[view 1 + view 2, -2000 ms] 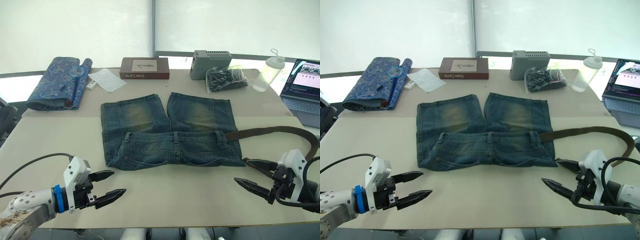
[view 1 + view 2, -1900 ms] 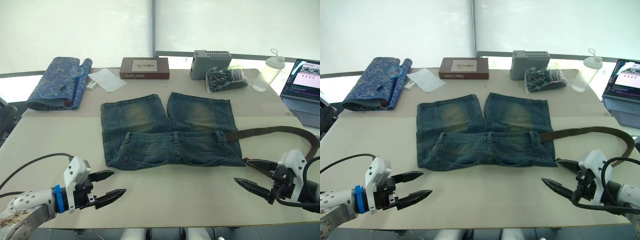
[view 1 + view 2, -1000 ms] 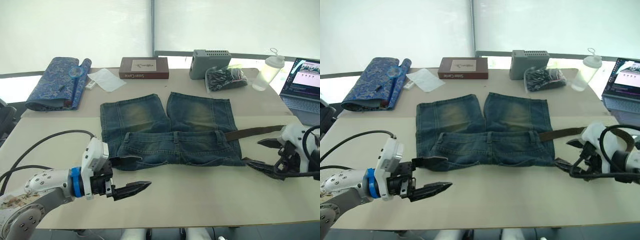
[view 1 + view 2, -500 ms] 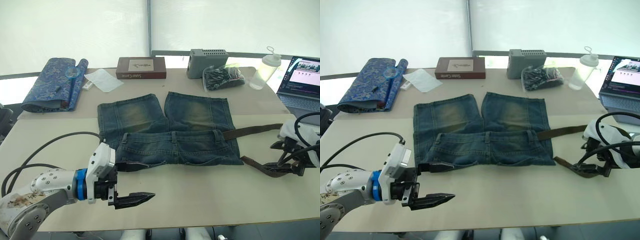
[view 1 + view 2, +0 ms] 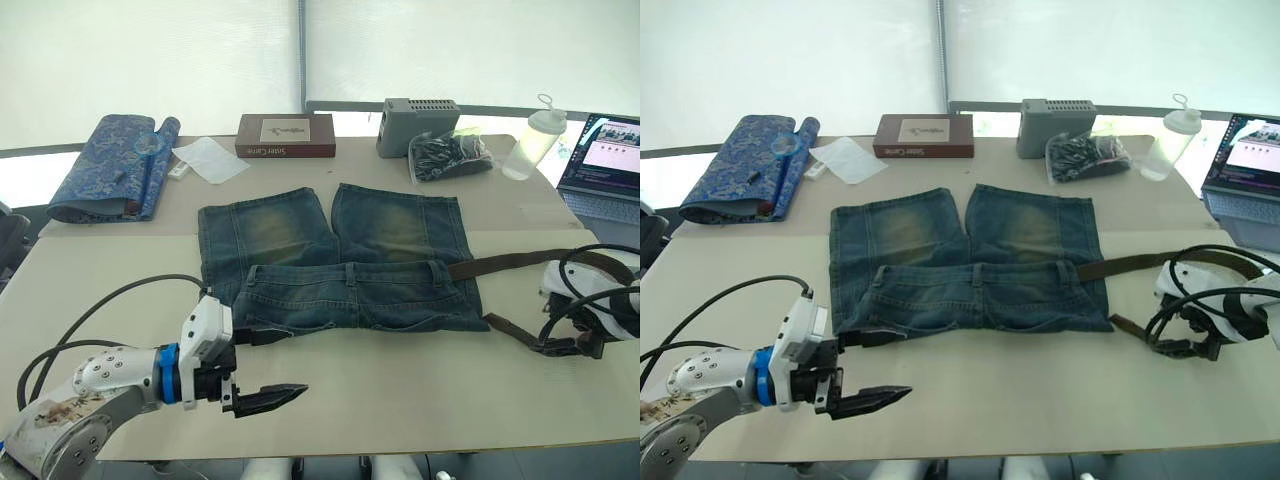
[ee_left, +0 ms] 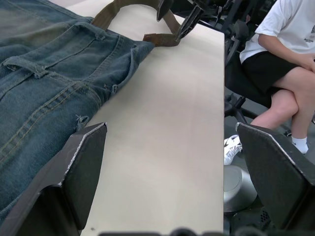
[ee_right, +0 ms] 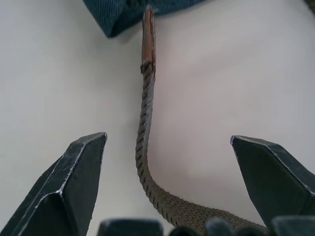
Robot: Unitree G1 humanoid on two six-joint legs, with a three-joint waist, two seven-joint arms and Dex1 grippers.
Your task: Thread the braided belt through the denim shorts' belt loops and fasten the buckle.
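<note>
A: Nearest, the left tool (image 5: 262, 366) hangs wide open and empty by the near left corner of the faded blue denim shorts (image 5: 335, 260), which lie flat mid-surface (image 5: 1040, 390).

B: And the right tool (image 7: 167, 191)?

A: Wide open too, holding nothing, straddling the dark brown braided belt (image 7: 143, 142). The strap's long axis points from that tool toward the shorts' near right corner, its leather tip (image 7: 148, 34) just beside the denim. Farther off, the belt leaves the waistband rightward.

B: So the right arm looks nearer.
</note>
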